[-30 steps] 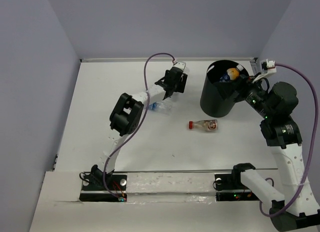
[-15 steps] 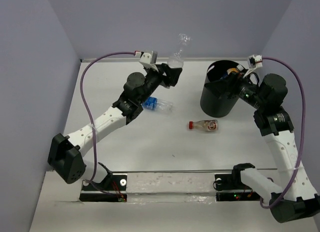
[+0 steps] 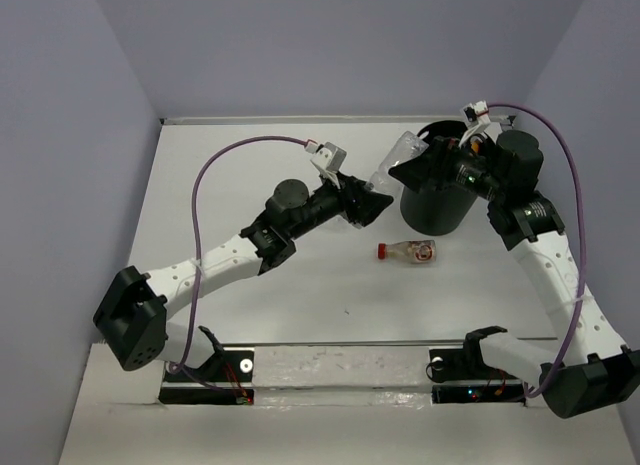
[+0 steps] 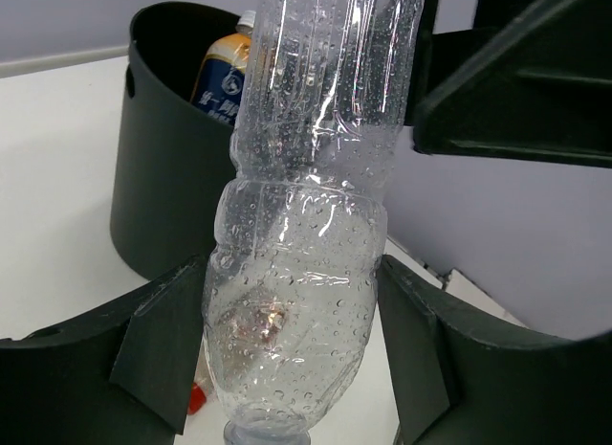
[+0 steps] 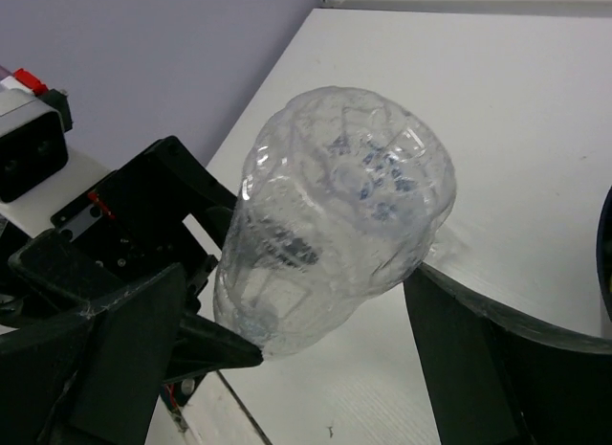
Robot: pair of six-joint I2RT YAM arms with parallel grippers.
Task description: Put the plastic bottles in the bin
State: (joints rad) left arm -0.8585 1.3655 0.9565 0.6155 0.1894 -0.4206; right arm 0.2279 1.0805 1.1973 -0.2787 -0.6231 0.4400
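My left gripper is shut on a clear plastic bottle near its neck and holds it in the air, tilted up toward the black bin. In the left wrist view the bottle stands between my fingers. My right gripper is open, its jaws on either side of the bottle's base without closing on it. A red-capped bottle lies on the table in front of the bin. A yellow, blue-labelled bottle lies inside the bin.
The bin stands at the back right of the white table, close to the right wall. My left arm stretches across the middle of the table and hides whatever lies under it.
My left arm has swung the clear bottle up and right toward the bin. My right gripper has come off the bin's rim and moved left round the bottle's base.
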